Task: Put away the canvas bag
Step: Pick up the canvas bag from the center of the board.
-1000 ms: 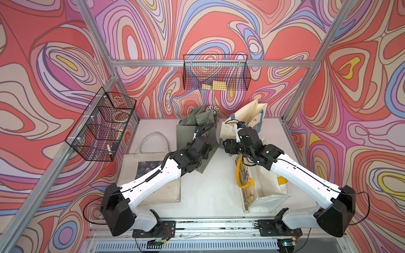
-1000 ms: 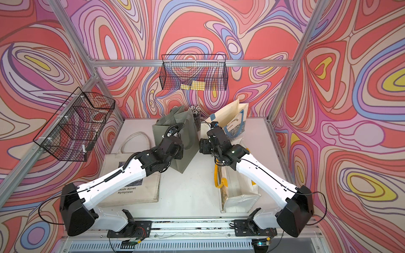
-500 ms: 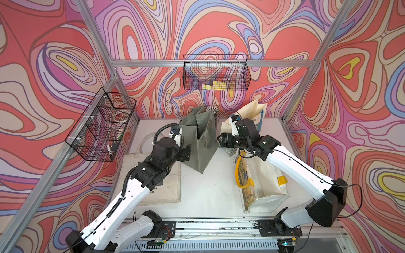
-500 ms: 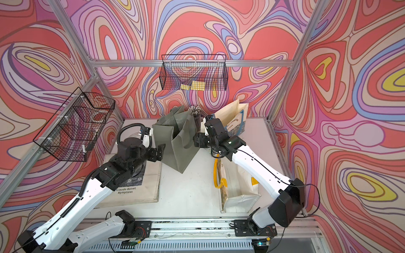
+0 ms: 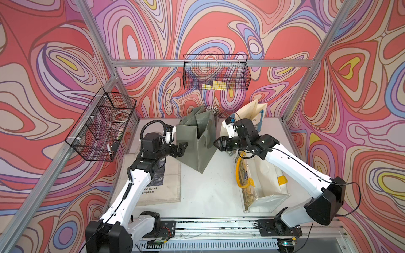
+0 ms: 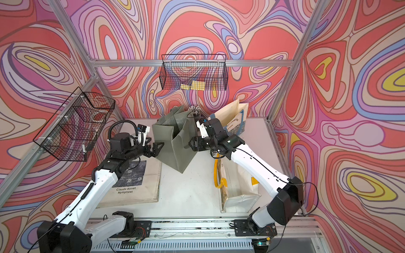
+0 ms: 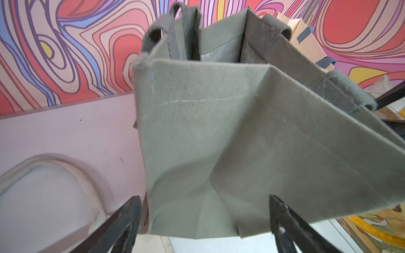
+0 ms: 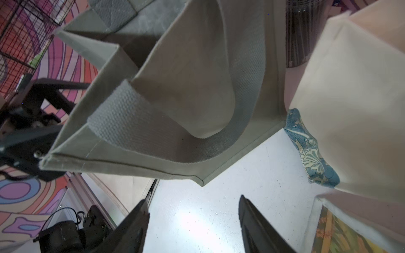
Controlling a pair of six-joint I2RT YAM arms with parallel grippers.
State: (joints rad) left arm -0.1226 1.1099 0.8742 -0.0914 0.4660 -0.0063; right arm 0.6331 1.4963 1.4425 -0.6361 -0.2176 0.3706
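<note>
The left end effector point(image 5: 183, 149), jaws spread and empty, pointed at one side wall of the green canvas bag point(image 5: 197, 142) from just beside it. The right end effector point(image 5: 217, 145), likewise spread and holding nothing, faced the opposite wall. The bag stood upright, mouth up, on the desk point(image 5: 208, 190) between them, about equally near both arms.

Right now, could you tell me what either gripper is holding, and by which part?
Nothing is held: left gripper and right gripper stand open either side of the olive-green canvas bag.
</note>
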